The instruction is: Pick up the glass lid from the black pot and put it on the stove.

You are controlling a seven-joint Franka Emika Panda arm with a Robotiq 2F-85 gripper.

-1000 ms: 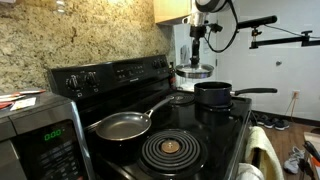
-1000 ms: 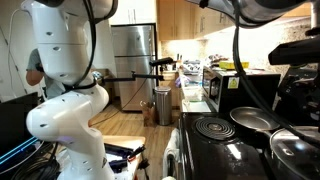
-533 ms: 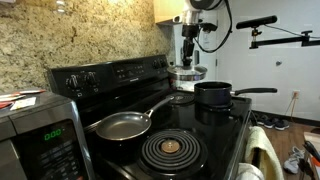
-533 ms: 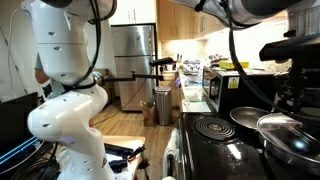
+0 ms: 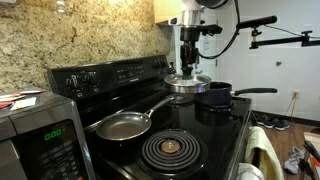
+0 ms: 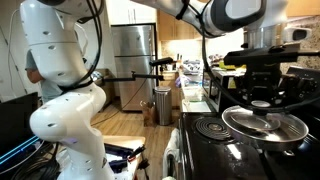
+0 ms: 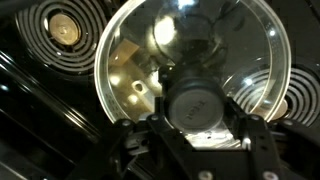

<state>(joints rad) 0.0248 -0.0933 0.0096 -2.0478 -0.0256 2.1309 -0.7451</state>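
Above the stove [image 5: 225, 130], beside the black pot [image 5: 215, 96]: glass lid [image 5: 187, 84].
In an exterior view, just left of the black pot, directly under the gripper [image 5: 189, 70]; frying pan [image 5: 121, 126] on a nearer burner, coil burner [image 5: 170, 150] right of it, microwave [image 5: 40, 135] at far left.

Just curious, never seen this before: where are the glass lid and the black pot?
glass lid [image 5: 188, 88], in an exterior view, on its front rim.
black pot [image 5: 214, 98], in an exterior view, on its side wall.
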